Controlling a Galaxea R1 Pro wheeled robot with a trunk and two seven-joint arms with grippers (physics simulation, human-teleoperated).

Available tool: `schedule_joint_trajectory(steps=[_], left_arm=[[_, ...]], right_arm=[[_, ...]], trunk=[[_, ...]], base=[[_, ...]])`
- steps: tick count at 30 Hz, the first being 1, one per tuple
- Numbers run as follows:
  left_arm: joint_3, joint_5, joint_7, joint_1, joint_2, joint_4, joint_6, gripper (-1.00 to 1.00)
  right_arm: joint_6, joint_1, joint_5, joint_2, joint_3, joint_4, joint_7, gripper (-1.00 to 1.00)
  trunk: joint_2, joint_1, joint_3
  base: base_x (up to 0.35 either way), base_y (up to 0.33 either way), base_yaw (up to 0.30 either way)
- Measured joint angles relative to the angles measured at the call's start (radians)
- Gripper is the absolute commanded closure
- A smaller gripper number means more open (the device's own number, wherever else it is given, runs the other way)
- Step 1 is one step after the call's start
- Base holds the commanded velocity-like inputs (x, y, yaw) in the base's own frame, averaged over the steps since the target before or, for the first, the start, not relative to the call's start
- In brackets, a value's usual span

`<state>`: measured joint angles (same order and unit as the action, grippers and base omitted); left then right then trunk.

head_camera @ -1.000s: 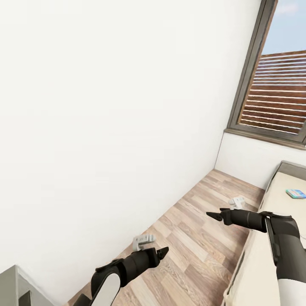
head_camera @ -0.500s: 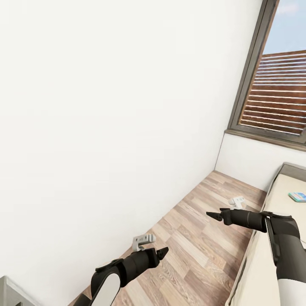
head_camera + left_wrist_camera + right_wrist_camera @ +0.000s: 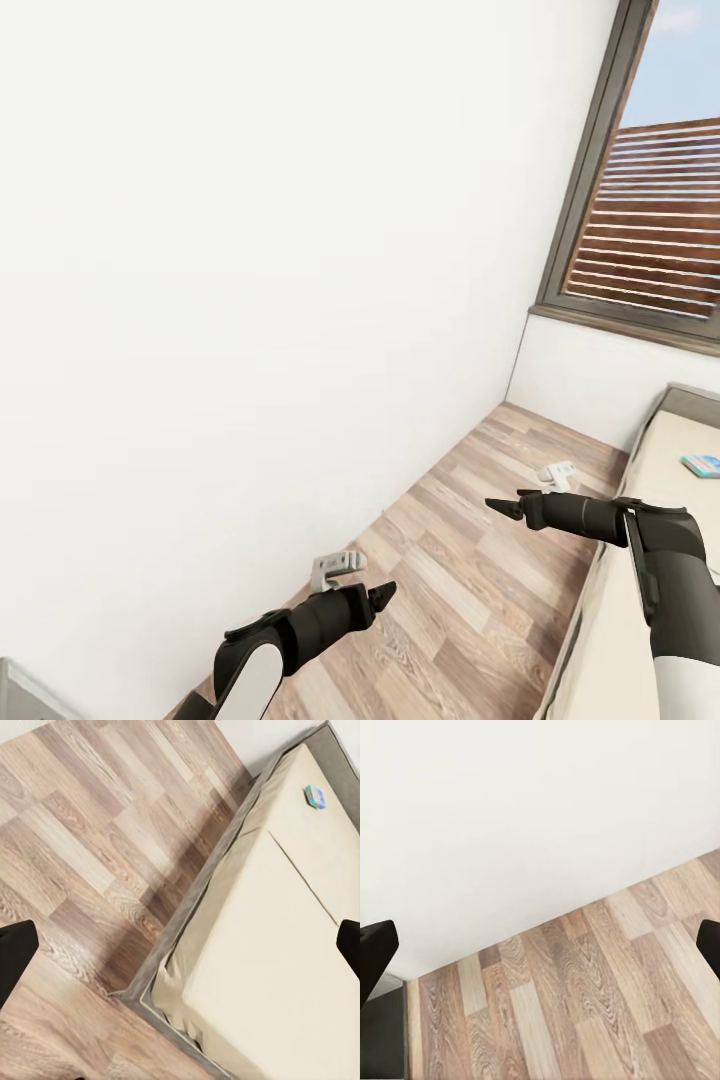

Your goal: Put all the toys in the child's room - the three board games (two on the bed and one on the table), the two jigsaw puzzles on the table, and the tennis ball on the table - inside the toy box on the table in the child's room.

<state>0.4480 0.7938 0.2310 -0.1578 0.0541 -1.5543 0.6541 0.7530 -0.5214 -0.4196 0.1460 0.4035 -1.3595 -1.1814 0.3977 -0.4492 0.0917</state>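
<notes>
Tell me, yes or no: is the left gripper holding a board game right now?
No, the left gripper is open with nothing between its fingers, and the teal-blue board game lies far off on the bed.

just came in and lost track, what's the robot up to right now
Nothing is being handled. The robot stands in a room with a wood-plank floor beside a bed, both arms held out over the floor. The left gripper and right gripper are empty, fingers spread wide in the wrist views. One teal-blue board game lies on the bed, untouched.
</notes>
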Motion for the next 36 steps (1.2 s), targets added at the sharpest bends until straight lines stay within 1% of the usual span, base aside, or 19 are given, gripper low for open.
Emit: schedule_joint_trajectory(steps=[5,16,23,28,36], left_arm=[[0.0,0.0,0.0,0.0,0.0,0.0,0.0,-1.0],[0.001,-0.001,0.0,0.001,0.0,0.0,0.0,-1.0],[0.0,-0.001,0.0,0.001,0.001,0.0,0.0,-1.0],[0.0,-0.002,0.0,0.001,0.001,0.0,0.0,-1.0],[0.0,-0.003,0.0,0.001,0.001,0.0,0.0,-1.0]], right_arm=[[0.0,0.0,0.0,0.0,0.0,-0.001,0.0,-1.0],[0.0,0.001,0.0,0.0,0.0,-0.005,0.0,-1.0],[0.0,0.001,0.0,0.0,0.0,-0.006,0.0,-1.0],[0.001,0.001,-0.001,0.0,-0.003,-0.006,0.0,-1.0],[0.003,0.001,-0.001,0.0,-0.004,-0.006,0.0,-1.0]], trunk=[[0.0,0.0,0.0],[0.0,0.0,0.0],[0.0,0.0,0.0],[0.0,0.0,0.0],[0.0,0.0,0.0]], base=[[0.206,-0.001,0.0],[0.28,0.0,0.0],[0.136,0.0,-0.021],[0.054,0.0,-0.141],[0.023,0.0,-0.222]])
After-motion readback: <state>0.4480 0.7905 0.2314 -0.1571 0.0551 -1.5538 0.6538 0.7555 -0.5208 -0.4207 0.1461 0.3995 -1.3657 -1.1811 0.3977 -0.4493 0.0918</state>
